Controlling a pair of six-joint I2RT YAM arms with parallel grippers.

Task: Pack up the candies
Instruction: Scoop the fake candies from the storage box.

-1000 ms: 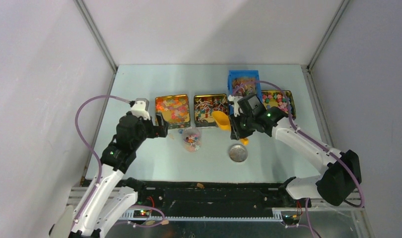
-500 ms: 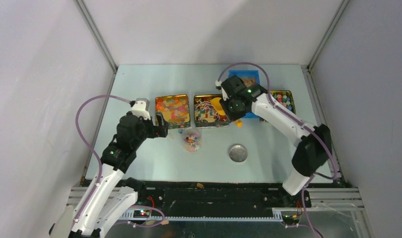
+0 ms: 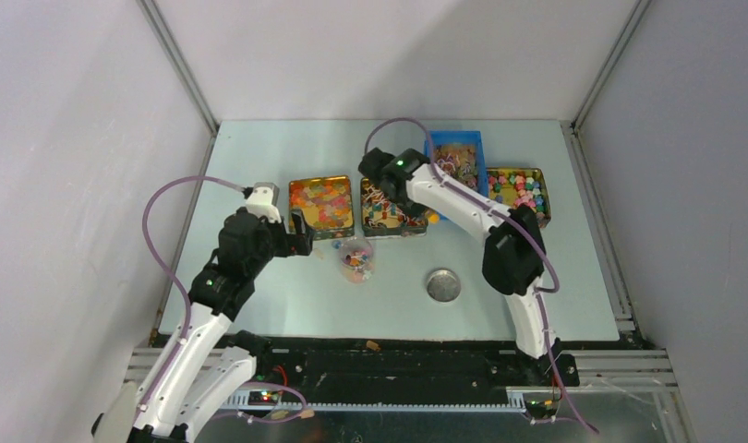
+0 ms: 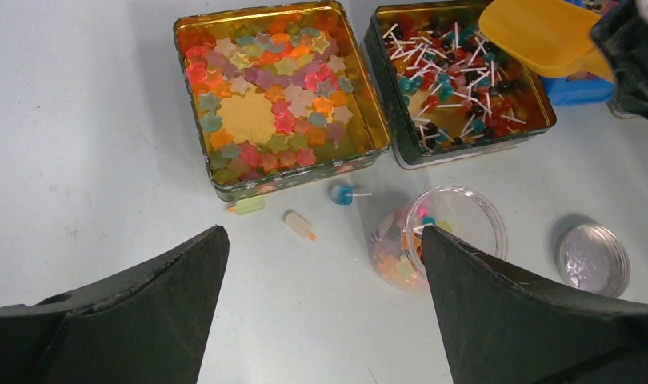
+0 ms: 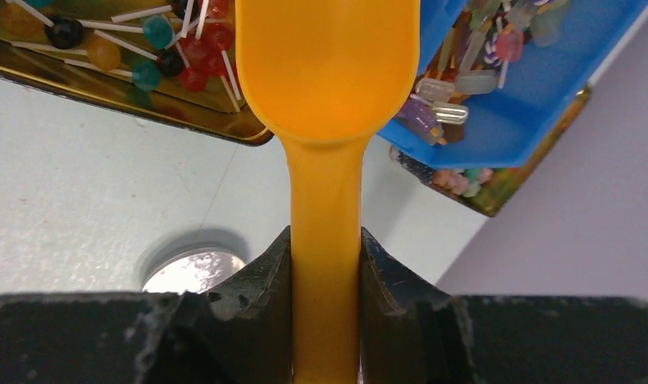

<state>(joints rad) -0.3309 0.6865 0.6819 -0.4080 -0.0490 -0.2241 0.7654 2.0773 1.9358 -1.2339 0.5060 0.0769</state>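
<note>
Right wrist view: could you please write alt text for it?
The right gripper clamps an orange scoop by its handle, bowl by a lollipop tin. A blue box of candies sits right, a silver lid lower left.

The left arm (image 3: 197, 323) rose from the lower left of the top view and bent at the elbow, with its wrist left of centre. The left gripper (image 3: 301, 233) pointed right, jaws spread wide with nothing between them. The right arm (image 3: 463, 205) climbed from the lower right, folded sharply, and stretched up-left toward the upper middle. The right gripper (image 3: 387, 191) clamped the handle of the orange scoop (image 5: 329, 72).
</note>
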